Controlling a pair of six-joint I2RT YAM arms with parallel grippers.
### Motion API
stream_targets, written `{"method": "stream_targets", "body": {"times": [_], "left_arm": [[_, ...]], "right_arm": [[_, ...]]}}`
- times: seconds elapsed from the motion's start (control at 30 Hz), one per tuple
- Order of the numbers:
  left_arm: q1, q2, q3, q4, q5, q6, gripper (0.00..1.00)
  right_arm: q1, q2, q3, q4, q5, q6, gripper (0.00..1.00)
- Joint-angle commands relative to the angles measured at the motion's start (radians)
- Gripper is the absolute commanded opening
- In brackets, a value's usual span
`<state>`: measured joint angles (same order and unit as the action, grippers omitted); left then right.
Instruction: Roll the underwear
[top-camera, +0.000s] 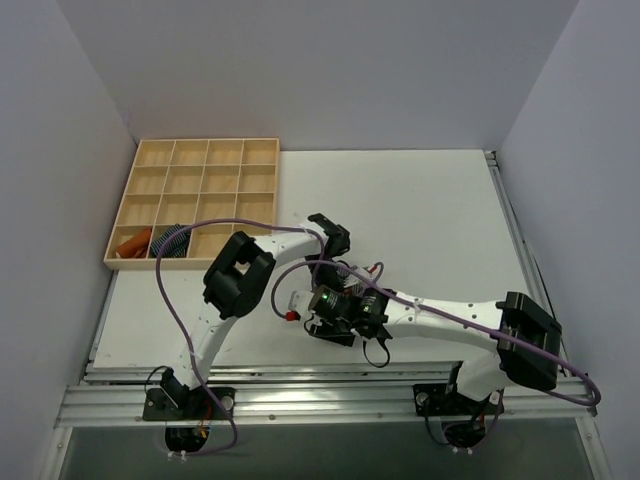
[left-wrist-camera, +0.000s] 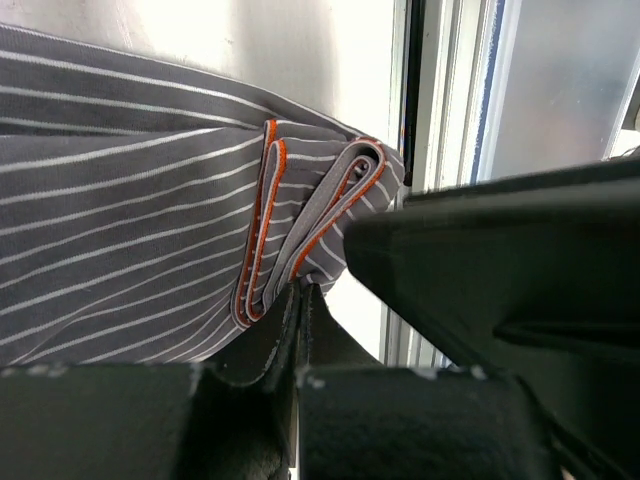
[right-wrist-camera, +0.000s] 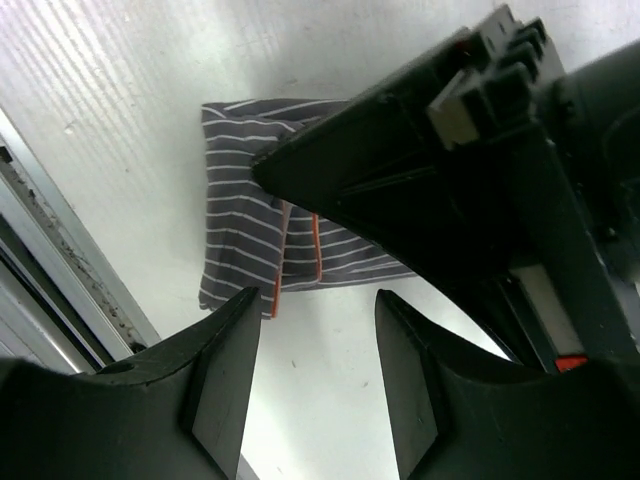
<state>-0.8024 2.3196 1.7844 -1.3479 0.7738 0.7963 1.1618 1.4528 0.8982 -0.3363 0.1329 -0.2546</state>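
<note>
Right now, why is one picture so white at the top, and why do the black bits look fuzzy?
Left wrist view: light glares off the table, washing it white; the left hand sits too close to be sharp, while the underwear is crisp. Right wrist view: the right hand is dark and slightly soft likewise.

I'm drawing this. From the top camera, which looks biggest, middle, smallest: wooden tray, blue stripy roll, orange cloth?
Biggest: wooden tray.
Then: blue stripy roll and orange cloth. They look about alike, so I won't rank those two.
</note>
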Motion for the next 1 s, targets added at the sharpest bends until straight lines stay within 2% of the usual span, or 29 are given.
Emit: {"method": "stream_targets", "body": {"times": [0.0, 0.17, 0.47, 0.53, 0.87, 0.97], "left_arm": [[-0.026, 0.041, 0.032, 0.066, -0.051, 0.023, 0.02], [-0.026, 0.052, 0.053, 0.061, -0.05, 0.017, 0.02], [-0.027, 0.049, 0.041, 0.058, -0.059, 0.018, 0.02], [-0.027, 0.049, 0.043, 0.056, -0.057, 0.02, 0.02], [-0.026, 0.04, 0.029, 0.055, -0.064, 0.024, 0.02], [-0.026, 0.037, 0.029, 0.056, -0.065, 0.017, 0.02]], "right_arm": [[0.022, -0.003, 0.01, 0.069, -0.028, -0.049, 0.45], [0.035, 0.096, 0.054, 0.025, -0.085, -0.052, 0.44], [0.021, 0.216, 0.077, -0.03, -0.072, -0.054, 0.44], [0.001, 0.219, 0.068, -0.014, -0.026, -0.043, 0.44], [-0.031, 0.231, 0.024, 0.013, -0.012, -0.09, 0.44], [-0.031, 0.248, 0.016, 0.019, -0.027, -0.113, 0.4]]}}
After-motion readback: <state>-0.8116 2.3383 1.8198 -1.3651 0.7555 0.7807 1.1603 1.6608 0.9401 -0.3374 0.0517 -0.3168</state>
